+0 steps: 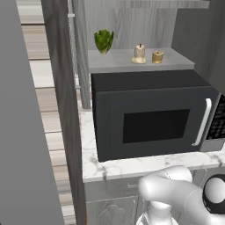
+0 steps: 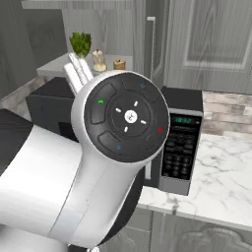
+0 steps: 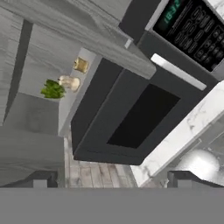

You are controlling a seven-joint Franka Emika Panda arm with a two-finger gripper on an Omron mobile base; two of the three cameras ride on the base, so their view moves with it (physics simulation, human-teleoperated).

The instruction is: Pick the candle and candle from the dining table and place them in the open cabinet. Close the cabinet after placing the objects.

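Marble counter (image 1: 132, 166) carries black microwave (image 1: 149, 116), front edge of counter near robot base. Above microwave, pale grey shelf (image 1: 118, 61) of open cabinet (image 1: 132, 26). On shelf: green plant (image 1: 103, 41) at left, cream candle (image 1: 139, 54) in middle, tan-gold candle (image 1: 157, 56) just right of it, close but apart. Both candles stand back from shelf front edge. Cabinet door (image 1: 66, 110) stands open at left, its edge toward camera. Gripper (image 3: 109, 180) low before microwave, fingers wide apart, holds nothing, free room around.

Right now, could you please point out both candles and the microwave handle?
cream candle (image 1: 139, 53), left base view, its body.
tan-gold candle (image 1: 157, 56), left base view, its side.
microwave handle (image 1: 202, 121), left base view, mid-bar.
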